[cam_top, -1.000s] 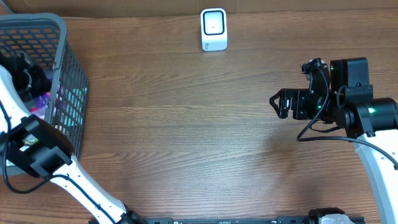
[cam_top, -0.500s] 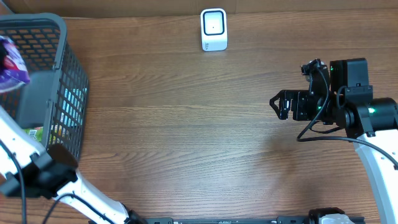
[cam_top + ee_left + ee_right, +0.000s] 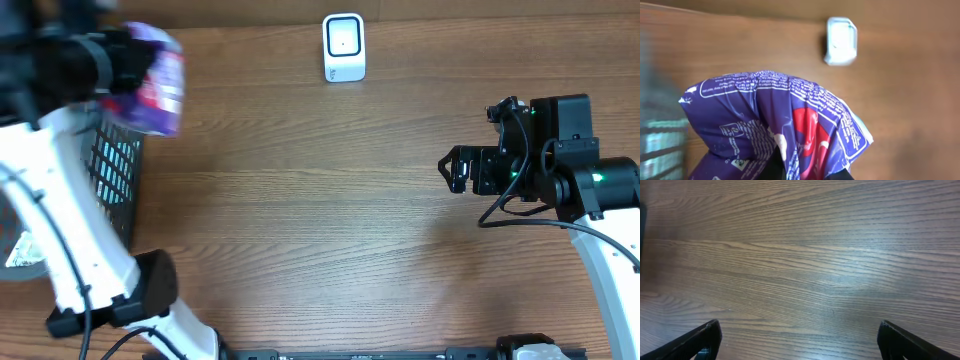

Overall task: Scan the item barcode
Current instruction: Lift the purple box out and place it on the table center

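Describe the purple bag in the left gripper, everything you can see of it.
The purple bag is a glossy, crinkled plastic pouch with white small print and a red-and-white graphic. The left gripper is shut on its lower edge in the wrist view; nothing else touches it. From overhead it sits in the air over the right wall of the basket, left of the white scanner. No barcode can be made out.
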Action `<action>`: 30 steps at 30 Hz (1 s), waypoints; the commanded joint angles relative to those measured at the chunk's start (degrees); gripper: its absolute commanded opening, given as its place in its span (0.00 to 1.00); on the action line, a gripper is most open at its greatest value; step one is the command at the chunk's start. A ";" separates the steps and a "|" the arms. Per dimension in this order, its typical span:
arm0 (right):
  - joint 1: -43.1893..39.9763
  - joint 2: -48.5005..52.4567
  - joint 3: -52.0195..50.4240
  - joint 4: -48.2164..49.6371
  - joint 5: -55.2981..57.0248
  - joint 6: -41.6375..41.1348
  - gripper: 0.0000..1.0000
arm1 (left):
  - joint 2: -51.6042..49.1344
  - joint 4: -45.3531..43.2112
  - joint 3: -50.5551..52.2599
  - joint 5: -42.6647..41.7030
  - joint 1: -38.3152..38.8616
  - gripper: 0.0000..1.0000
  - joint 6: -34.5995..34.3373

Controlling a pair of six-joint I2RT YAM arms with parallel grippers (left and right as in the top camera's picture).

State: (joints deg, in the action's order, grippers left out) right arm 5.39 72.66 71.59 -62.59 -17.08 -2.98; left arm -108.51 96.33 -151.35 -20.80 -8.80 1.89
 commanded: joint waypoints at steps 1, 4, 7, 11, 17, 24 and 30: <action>0.13 -0.20 1.18 0.31 0.94 0.24 1.00 | -2.32 0.46 3.52 5.49 8.13 0.05 2.14; 0.11 -0.20 1.18 0.24 0.94 0.22 1.00 | -4.61 0.17 8.59 8.26 14.34 0.05 0.74; 0.13 -0.20 1.18 -0.07 0.94 0.22 1.00 | -7.39 -1.25 14.16 8.76 18.53 0.04 -1.38; 0.13 -0.20 1.18 -0.15 0.92 0.20 1.00 | -11.26 -6.78 23.87 9.42 22.82 0.04 -4.81; 0.13 -0.20 1.18 -0.79 0.92 0.20 1.00 | -14.01 -18.58 38.25 11.78 26.18 0.23 -11.13; 0.13 -0.20 1.18 -1.44 0.92 0.20 1.00 | -13.38 -22.80 40.79 12.46 26.40 1.00 -12.55; 0.13 -0.20 1.18 -1.38 0.94 0.22 1.00 | -8.15 -13.73 24.48 13.60 22.14 1.00 -10.64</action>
State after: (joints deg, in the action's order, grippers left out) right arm 5.39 72.66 71.59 -64.12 -16.47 -3.01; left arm -122.91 79.90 -116.49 -9.06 16.36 -9.06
